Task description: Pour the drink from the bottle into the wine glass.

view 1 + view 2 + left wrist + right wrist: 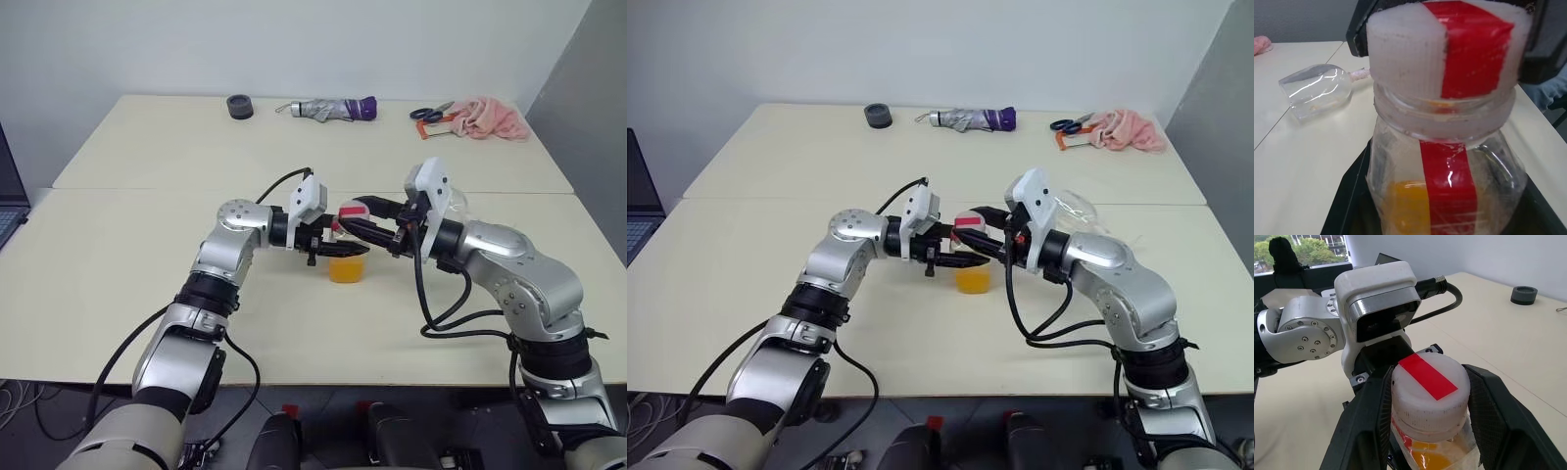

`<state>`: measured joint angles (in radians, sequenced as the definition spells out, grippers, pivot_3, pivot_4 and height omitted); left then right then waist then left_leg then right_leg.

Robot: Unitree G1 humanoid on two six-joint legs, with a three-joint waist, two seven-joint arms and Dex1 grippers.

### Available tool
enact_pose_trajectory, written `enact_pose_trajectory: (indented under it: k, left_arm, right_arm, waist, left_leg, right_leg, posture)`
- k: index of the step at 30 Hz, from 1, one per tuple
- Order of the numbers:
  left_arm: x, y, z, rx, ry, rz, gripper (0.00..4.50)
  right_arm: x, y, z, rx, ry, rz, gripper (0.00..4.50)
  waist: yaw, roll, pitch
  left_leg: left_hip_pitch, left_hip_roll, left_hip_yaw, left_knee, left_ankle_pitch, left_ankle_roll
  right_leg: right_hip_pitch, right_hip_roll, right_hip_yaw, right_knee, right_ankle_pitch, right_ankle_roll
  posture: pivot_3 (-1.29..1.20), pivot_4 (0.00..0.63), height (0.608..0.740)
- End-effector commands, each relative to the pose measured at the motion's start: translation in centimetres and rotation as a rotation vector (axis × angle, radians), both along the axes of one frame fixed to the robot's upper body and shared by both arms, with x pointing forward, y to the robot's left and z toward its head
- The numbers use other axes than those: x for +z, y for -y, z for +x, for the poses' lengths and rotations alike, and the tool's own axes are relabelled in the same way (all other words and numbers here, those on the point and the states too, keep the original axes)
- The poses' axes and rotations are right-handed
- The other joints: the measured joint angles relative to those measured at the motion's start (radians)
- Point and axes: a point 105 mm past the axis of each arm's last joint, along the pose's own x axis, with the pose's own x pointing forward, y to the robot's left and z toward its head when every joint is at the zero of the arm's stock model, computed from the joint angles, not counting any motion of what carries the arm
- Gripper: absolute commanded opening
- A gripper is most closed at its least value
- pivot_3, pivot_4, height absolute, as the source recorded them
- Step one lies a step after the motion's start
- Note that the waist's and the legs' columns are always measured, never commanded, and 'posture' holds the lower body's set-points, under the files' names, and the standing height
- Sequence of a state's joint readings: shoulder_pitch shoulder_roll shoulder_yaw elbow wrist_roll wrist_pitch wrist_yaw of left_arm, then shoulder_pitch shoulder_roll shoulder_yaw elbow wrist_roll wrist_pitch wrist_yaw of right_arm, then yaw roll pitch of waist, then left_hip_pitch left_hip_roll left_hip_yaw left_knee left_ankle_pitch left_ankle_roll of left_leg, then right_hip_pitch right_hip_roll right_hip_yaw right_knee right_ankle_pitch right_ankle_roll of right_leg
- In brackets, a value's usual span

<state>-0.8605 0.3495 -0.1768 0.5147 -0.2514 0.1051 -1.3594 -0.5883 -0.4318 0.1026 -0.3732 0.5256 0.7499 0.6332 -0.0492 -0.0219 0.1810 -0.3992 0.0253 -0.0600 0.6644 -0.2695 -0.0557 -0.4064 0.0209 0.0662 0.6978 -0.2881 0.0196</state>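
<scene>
the left gripper is clamping tight on the squarish clear plastic bottle, standing mid-worktop with orange drink inside. the right gripper is closing its black fingers around the ribbed white cap, red-striped. the rounded wine glass is lying on its side nearby.

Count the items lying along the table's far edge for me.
5: a dark round roll farthest left, a folded grey-and-purple umbrella in the middle, dark blue-handled scissors, an orange tool, and a crumpled pink cloth farthest right.
</scene>
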Motion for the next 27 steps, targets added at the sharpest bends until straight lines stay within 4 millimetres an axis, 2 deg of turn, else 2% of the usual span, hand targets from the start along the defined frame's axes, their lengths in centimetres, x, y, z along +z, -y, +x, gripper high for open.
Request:
enact_pose_trajectory:
  k: [1, 9, 13, 18, 21, 24, 25, 27]
  left_arm:
    - [1.5, 0.3, -0.3, -0.012, 0.055, -0.032, 1.8]
    - [1.6, 0.4, -0.3, -0.014, 0.053, -0.038, 1.8]
    - [1.6, 0.4, -0.4, -0.012, 0.052, -0.041, 1.8]
    - [1.7, 0.2, -0.3, -0.004, 0.05, -0.045, 1.8]
    - [1.9, -0.1, -0.1, 0.016, 0.049, -0.053, 1.8]
    - [2.0, -0.3, 0.0, 0.024, 0.048, -0.057, 1.8]
    - [2.0, -0.4, 0.0, 0.028, 0.047, -0.06, 1.8]
    - [2.2, -0.7, 0.2, 0.044, 0.047, -0.071, 1.8]
  right_arm:
    - [0.7, -0.8, -1.0, 0.057, 0.082, -0.029, 1.85]
    - [0.7, -0.6, -1.0, 0.028, 0.204, -0.049, 1.76]
    - [1.7, 0.0, -1.5, 0.028, 0.188, 0.111, 1.74]
    - [2.7, 1.8, -2.1, 0.01, 0.106, 0.229, 1.74]
    - [2.4, 4.8, -1.8, -0.104, 0.095, 0.209, 1.74]
    - [1.6, 6.5, -1.8, -0.171, 0.08, 0.174, 1.74]
    - [0.9, 7.5, -1.9, -0.211, 0.066, 0.143, 1.74]
    - [-2.7, 10.2, -2.0, -0.339, 0.021, 0.017, 1.74]
  waist:
    - [0.0, 0.0, 0.0]
    - [0.0, 0.0, 0.0]
    - [0.0, 0.0, 0.0]
    - [0.002, 0.0, 0.0]
    - [0.004, 0.0, 0.0]
    - [0.009, 0.0, 0.0]
    - [0.011, 0.0, 0.0]
    - [0.016, 0.0, 0.0]
  left_leg:
    - [0.0, 0.0, 0.0, 0.0, 0.0, 0.0]
    - [0.0, 0.0, 0.0, 0.0, 0.0, 0.0]
    - [0.0, 0.0, 0.0, 0.0, 0.0, 0.0]
    - [0.0, 0.0, 0.0, 0.0, 0.0, 0.0]
    - [0.0, 0.0, 0.0, 0.0, 0.0, 0.0]
    - [0.0, -0.001, 0.0, 0.0, 0.0, 0.0]
    - [0.0, -0.001, 0.001, 0.0, 0.0, 0.0]
    - [0.0, -0.001, 0.0, 0.0, 0.0, 0.0]
  right_leg:
    - [0.0, 0.0, 0.0, 0.0, 0.0, 0.0]
    - [0.0, 0.0, 0.0, 0.0, 0.0, 0.0]
    - [0.0, 0.0, 0.0, 0.0, 0.0, 0.0]
    - [0.0, -0.001, 0.0, 0.0, 0.0, 0.0]
    - [0.0, -0.001, 0.0, 0.0, 0.0, 0.0]
    - [0.0, -0.001, 0.0, 0.0, 0.0, 0.0]
    - [0.0, -0.001, 0.0, 0.0, 0.0, 0.0]
    - [0.0, -0.001, 0.0, -0.001, 0.0, 0.0]
  posture:
    - [0.0, 0.15, 0.74]
    - [0.0, 0.15, 0.74]
    - [0.0, 0.15, 0.74]
    - [0.0, 0.15, 0.74]
    - [0.0, 0.15, 0.74]
    - [0.0, 0.15, 0.74]
    - [0.0, 0.15, 0.74]
    - [0.0, 0.15, 0.74]
